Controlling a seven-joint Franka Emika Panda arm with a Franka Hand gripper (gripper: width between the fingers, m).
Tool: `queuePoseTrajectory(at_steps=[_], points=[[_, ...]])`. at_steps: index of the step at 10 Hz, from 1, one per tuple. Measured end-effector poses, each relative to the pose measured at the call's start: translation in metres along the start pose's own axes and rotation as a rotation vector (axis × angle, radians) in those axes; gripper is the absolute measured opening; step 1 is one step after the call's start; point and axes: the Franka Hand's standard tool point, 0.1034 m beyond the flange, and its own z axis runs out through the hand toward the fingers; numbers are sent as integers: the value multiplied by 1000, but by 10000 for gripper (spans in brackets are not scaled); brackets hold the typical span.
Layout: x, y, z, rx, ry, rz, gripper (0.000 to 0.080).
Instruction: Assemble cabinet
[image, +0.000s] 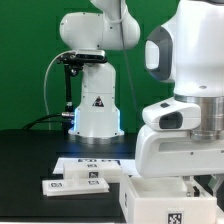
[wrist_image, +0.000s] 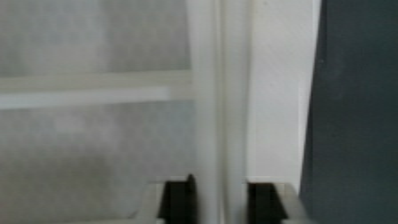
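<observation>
In the wrist view my gripper (wrist_image: 221, 202) is shut on the thin upright edge of a white cabinet panel (wrist_image: 221, 90). One dark finger (wrist_image: 180, 202) presses on each side of it. Beside that edge lies a white inner face with a crosswise ledge (wrist_image: 89, 92). The dark table (wrist_image: 356, 100) shows on the other side. In the exterior view the cabinet box (image: 150, 205), bearing a marker tag, stands at the bottom under my wrist, and the box's front wall hides most of the fingers. Flat white tagged panels (image: 85, 182) lie toward the exterior view's left.
The arm's white base (image: 95, 105) stands at the back in front of a green wall. The marker board (image: 98, 160) lies flat on the black table ahead of it. My own arm's bulky white links (image: 185, 70) fill the exterior view's right.
</observation>
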Motion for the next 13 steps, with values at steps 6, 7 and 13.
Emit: queuePoseTrajectory(at_steps=[6,7,13], points=[[-20,2,-44,-14,17,-187,639],[-30,4,-55,-19,19,-268,647],[-46,6,-61,-23,7,-281,649]])
